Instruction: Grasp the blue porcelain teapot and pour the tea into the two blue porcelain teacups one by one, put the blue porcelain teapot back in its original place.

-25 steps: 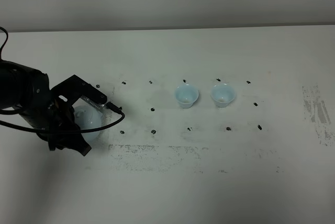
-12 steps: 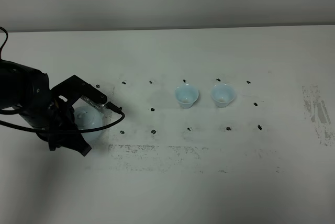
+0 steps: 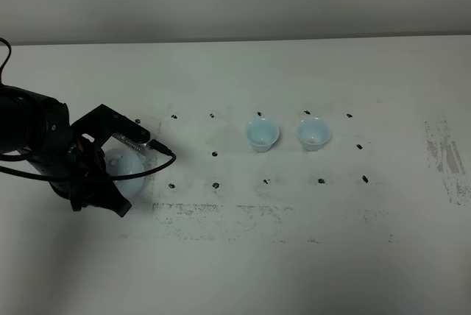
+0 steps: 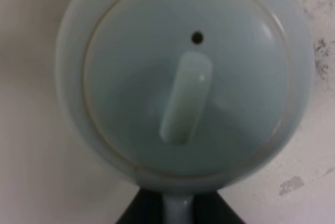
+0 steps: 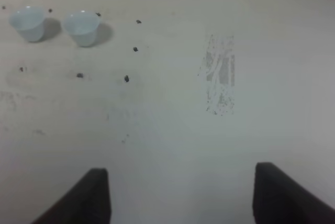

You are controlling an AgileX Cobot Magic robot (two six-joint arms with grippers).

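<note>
a pale blue teapot (image 3: 126, 166) sits at the left side of a white worktop (image 3: 243, 271), half hidden under the black left arm. the wrist camera looks straight down on its round lid (image 4: 251, 77), with a long knob (image 4: 186, 98) and a small vent hole (image 4: 197, 37). the left tool (image 4: 179, 211) is closed on the teapot's handle (image 4: 178, 205), a pale stem pinched between two dark jaws. the spout is out of view, and it cannot be told whether the pot has left the surface.

two small cups stand side by side to the right, well apart from the pot: the near cup (image 3: 263, 135) and the far cup (image 3: 313, 133). the right tool (image 5: 180, 198) hangs open over bare worktop, holding nothing.

the pot is probably glazed porcelain: stiff, smooth, slippery and brittle, and heavier if it holds tea. the handle looks like the right place to grip, though the body's weight hangs off to one side and may twist in the jaws. the lid seems loose and could slide off in a steep pour.
</note>
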